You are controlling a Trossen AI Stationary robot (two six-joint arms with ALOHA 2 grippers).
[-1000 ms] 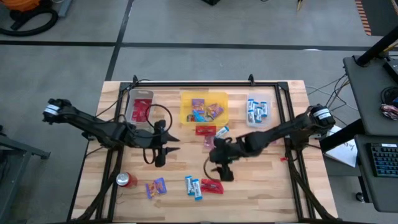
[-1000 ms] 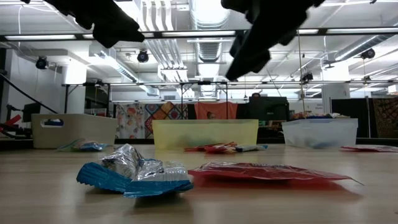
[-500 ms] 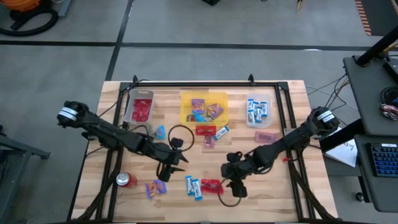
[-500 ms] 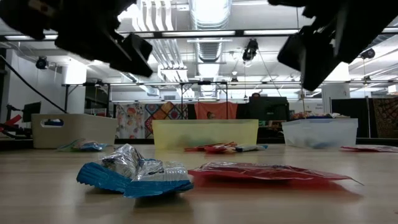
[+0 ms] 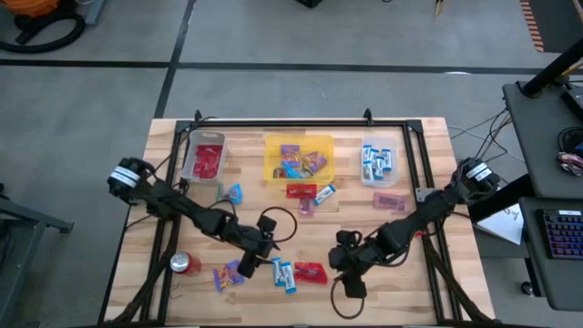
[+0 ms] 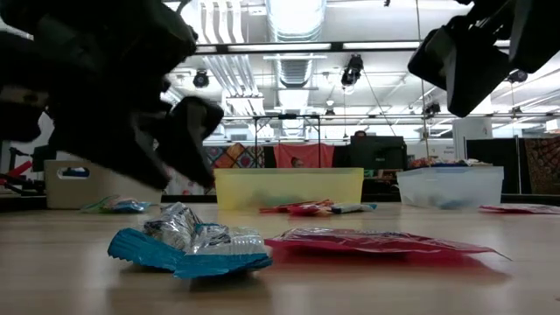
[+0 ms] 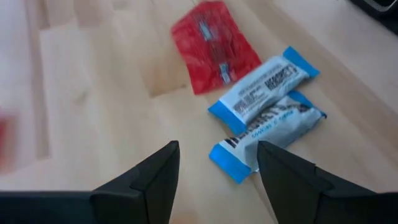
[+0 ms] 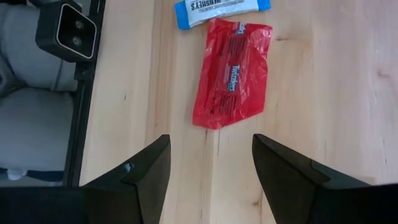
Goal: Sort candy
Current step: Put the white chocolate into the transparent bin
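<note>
Two blue-and-white bars (image 5: 283, 274) and a flat red packet (image 5: 311, 271) lie flat on the wooden table near its near edge; a purple packet (image 5: 228, 274) lies to their left. My left gripper (image 5: 270, 258) is open and empty, just left of the bars; the bars (image 7: 267, 106) and the red packet (image 7: 214, 53) lie ahead of its fingers. My right gripper (image 5: 339, 264) is open and empty, just right of the red packet (image 8: 233, 71), above the table. In the low view the bars (image 6: 188, 245) and the packet (image 6: 376, 241) lie under both grippers.
At the far side stand a red-filled bin (image 5: 207, 157), a yellow bin (image 5: 299, 157) and a clear bin (image 5: 379, 162) holding blue bars. Loose sweets (image 5: 305, 193) lie mid-table, pink packets (image 5: 390, 200) to the right. A red soda can (image 5: 185, 264) stands near left.
Both grippers have moved from mid-table toward the near edge and come lower. My left gripper has also gone toward the right, to the blue bars; my right gripper now stands beside the red packet. The sweets have not moved.
</note>
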